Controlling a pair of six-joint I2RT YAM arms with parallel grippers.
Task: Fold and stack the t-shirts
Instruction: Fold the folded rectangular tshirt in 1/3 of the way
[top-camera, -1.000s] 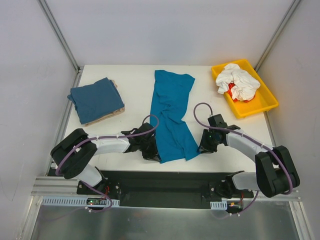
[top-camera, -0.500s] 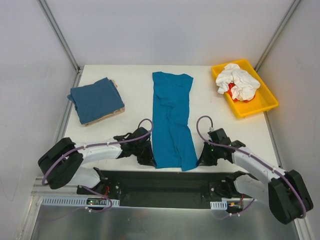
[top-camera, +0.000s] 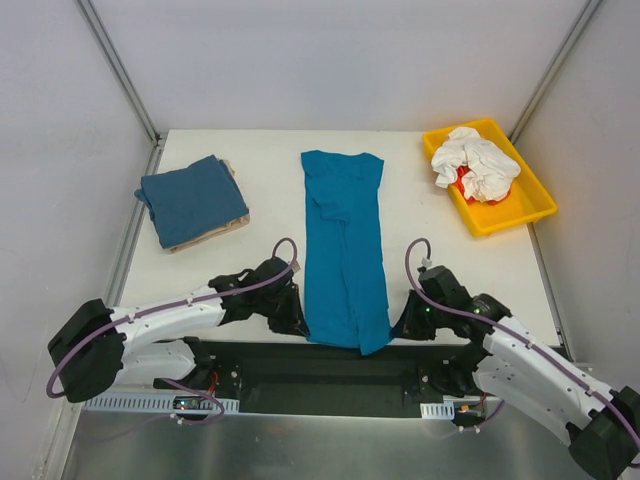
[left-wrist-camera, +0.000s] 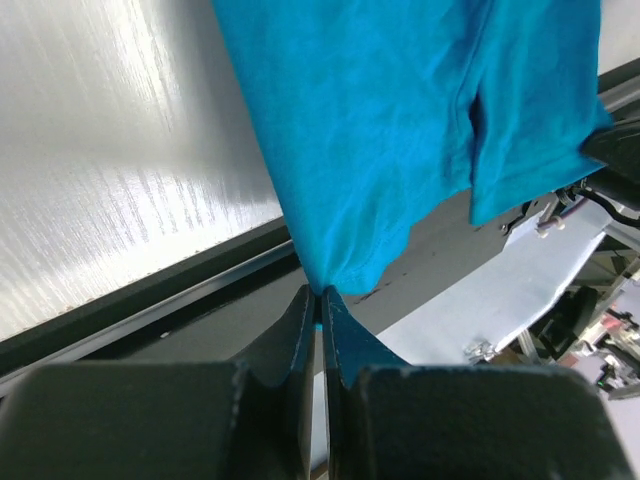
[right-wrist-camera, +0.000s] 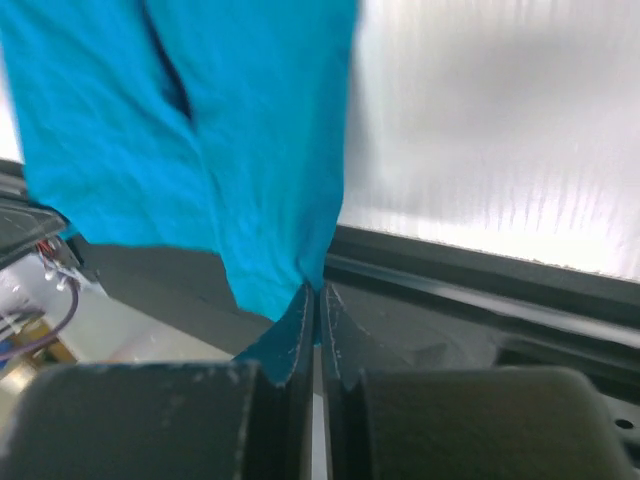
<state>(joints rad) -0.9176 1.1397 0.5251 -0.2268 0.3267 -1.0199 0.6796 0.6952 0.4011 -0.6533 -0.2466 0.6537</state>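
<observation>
The bright teal-blue t-shirt (top-camera: 344, 245) lies in a long strip down the middle of the table, its near end hanging over the front edge. My left gripper (top-camera: 296, 320) is shut on its near left corner (left-wrist-camera: 322, 285). My right gripper (top-camera: 400, 328) is shut on its near right corner (right-wrist-camera: 310, 283). Both pinch the cloth at their tips. The darker slate-blue t-shirt (top-camera: 191, 199) lies folded at the left, on top of the beige one (top-camera: 222, 230), of which only an edge shows.
A yellow tray (top-camera: 515, 210) with crumpled white and red cloth (top-camera: 475, 164) stands at the back right corner. The black base rail (top-camera: 320, 360) runs just below the table's front edge, under both grippers. Grey walls close in both sides.
Both grippers have pulled toward the near edge with the teal shirt's corners. The shirt has slid nearer and stretched out straighter, and its end now hangs over the front edge.
</observation>
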